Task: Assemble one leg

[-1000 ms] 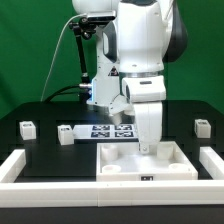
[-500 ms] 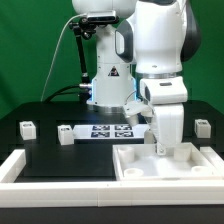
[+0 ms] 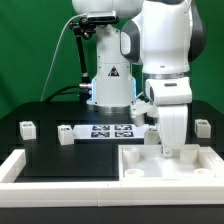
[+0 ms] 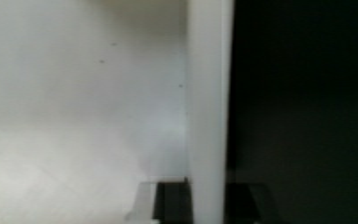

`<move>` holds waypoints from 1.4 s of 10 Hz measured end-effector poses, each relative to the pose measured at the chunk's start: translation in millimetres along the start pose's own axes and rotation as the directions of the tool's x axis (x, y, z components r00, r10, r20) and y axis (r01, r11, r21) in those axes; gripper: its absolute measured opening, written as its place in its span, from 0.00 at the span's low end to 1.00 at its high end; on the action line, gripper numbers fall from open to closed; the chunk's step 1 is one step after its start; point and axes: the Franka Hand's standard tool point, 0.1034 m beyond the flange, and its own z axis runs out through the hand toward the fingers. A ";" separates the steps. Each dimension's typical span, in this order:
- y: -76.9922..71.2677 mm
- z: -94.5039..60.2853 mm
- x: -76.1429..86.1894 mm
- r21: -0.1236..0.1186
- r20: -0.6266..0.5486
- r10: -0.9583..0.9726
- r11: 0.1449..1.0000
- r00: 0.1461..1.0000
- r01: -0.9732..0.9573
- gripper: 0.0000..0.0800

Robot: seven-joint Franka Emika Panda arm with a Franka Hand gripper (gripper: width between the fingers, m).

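Observation:
My gripper [image 3: 168,150] reaches straight down onto the large flat white piece with recesses [image 3: 150,168] at the front right of the table. In the wrist view my gripper [image 4: 208,203] has its two dark fingers [image 4: 171,205] on either side of a thin upright white wall [image 4: 208,100] of that piece, shut on it. Four legs stand apart on the black table: one [image 3: 27,128] at the exterior view's far left, one [image 3: 66,134] at each end of the marker board, one [image 3: 203,127] at the far right. None is in my gripper.
The marker board [image 3: 110,130] lies behind the flat white piece. A raised white border [image 3: 18,166] runs along the table's front left corner. The robot's base [image 3: 110,85] stands behind the board.
My gripper and the large flat white piece have moved together toward the exterior view's right. The legs and the marker board have not moved.

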 end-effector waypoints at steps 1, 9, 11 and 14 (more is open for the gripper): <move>-0.1 0.2 -0.2 0.000 0.000 0.000 1.000 1.000 0.000 0.07; 0.0 0.2 -0.9 0.000 0.000 0.002 1.000 1.000 -0.002 0.81; -4.1 -5.9 -4.2 0.035 0.018 0.003 0.999 1.000 -0.003 0.81; -18.7 -36.0 0.2 0.004 0.029 0.084 0.996 0.996 -0.085 0.81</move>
